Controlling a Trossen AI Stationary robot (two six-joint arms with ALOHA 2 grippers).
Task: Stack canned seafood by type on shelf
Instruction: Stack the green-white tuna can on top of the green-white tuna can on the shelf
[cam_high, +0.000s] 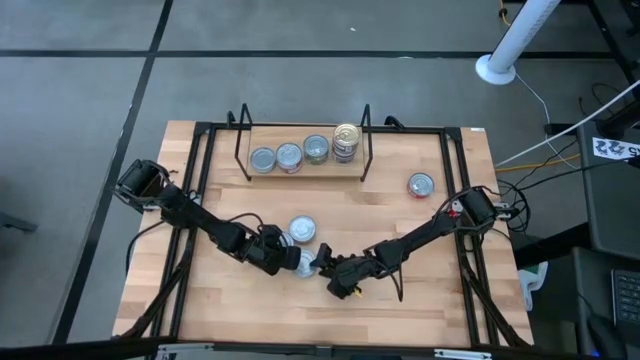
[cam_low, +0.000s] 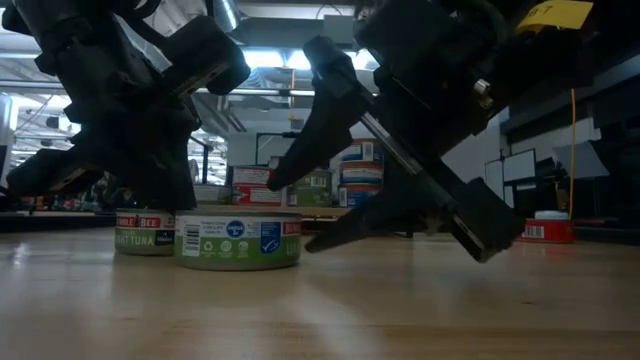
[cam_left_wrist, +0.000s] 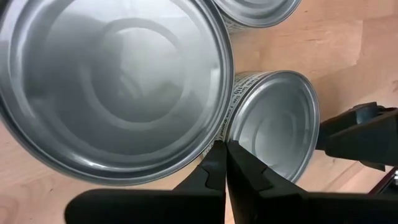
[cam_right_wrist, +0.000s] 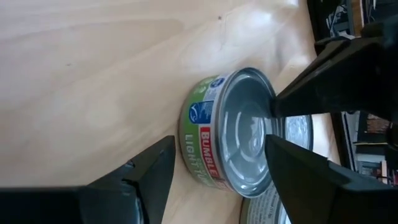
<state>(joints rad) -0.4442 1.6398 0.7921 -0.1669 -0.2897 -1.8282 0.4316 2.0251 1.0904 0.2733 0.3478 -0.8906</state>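
A green-labelled tin (cam_right_wrist: 214, 140) with a silver lid stands on its base on the wooden table (cam_high: 420, 280), near the middle front (cam_high: 309, 263). My left gripper (cam_left_wrist: 225, 163) is shut, its tips at this tin's edge. My right gripper (cam_right_wrist: 217, 168) is open; its two fingers (cam_right_wrist: 146, 177) stand on either side of the tin, short of it, and I see no touch. Two more tins (cam_left_wrist: 112, 87) (cam_left_wrist: 255, 12) stand close by. The shelf (cam_high: 300, 172) at the far edge holds several tins (cam_high: 289, 157), the rightmost (cam_high: 346, 140) stacked. My left gripper meets the green tin at its upper rim (cam_left_wrist: 235, 142), on the side toward the table's left, with the tips of its shut fingers (cam_right_wrist: 281, 104). The fingers slant down from the left. The tin stands flat on the table. Whether they also touch the neighbouring tin, I cannot tell.
A red-labelled tin (cam_high: 421, 185) stands alone toward the table's right. Black frame rails (cam_high: 205, 200) run along the table's left, right and far sides. A white post (cam_high: 510, 45) stands beyond the far right corner.
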